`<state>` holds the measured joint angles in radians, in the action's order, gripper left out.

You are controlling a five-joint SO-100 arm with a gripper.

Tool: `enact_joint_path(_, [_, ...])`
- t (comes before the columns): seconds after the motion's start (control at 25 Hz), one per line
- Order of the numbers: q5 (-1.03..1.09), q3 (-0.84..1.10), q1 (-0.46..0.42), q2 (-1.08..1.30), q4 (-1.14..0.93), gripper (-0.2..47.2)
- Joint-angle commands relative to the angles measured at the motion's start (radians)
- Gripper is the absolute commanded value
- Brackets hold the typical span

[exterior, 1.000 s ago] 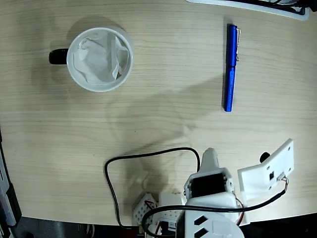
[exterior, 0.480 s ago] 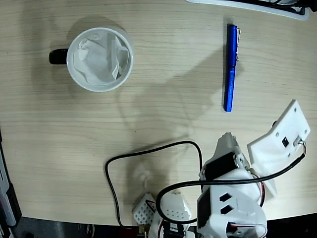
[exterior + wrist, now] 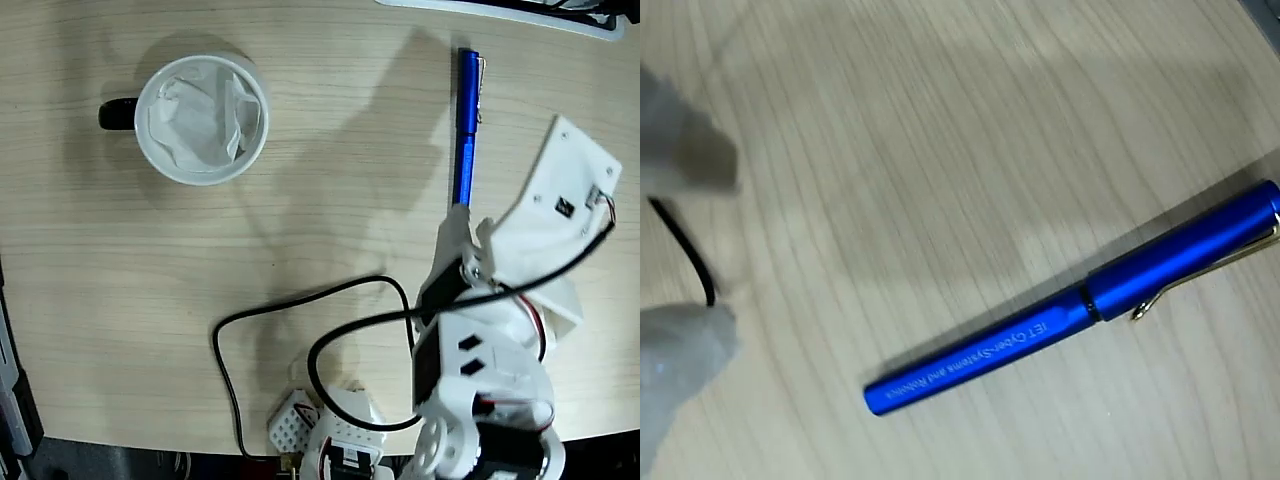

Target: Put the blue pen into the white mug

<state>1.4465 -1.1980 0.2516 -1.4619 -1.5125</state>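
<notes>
Pen first: the blue pen point(image 3: 466, 130) lies flat on the table point(image 3: 330, 250) at the far right of the fixed view, running near-to-far with its capped, clipped end away from me. Its near tip disappears under my arm's white housing. In the wrist view I see nearly its whole length lying diagonally, free of any grip. The white mug point(image 3: 201, 119) stands well apart at the far left, black handle pointing left, crumpled paper inside.

My gripper point(image 3: 680, 250) shows only as two blurred pale shapes at the left edge of the wrist view, with a gap between them, so I judge the pincer spread and holding nothing, though the blur makes that uncertain.

Risks as I see them: the barrel is glossy and round, so a pinch off-centre or across the clip could roll it away or let it swivel. The black cable point(image 3: 290, 310) looping near the base could snag during the swing to the left. The paper lining might stop the pen from seating, so it could tip out.

Count: one pen, one mug, one arm, one cable loop.
</notes>
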Motion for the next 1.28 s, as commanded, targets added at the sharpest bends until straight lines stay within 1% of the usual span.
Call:
enact_joint_path(0.0, [0.075,0.032,0.011,0.006,0.026,9.6])
enact_joint_path(0.24, [0.152,0.032,0.035,0.075,0.163,14.0])
enact_joint_path(0.36, [0.229,0.032,0.055,0.112,0.259,14.2])
enact_joint_path(0.48, [0.325,0.037,0.074,0.163,0.307,14.2])
enact_joint_path(0.76, [0.344,0.141,0.089,0.327,0.296,14.8])
enact_joint_path(1.04, [0.344,0.368,0.075,0.522,0.146,15.0])
enact_joint_path(1.24, [0.344,0.491,0.066,0.626,0.130,16.2])
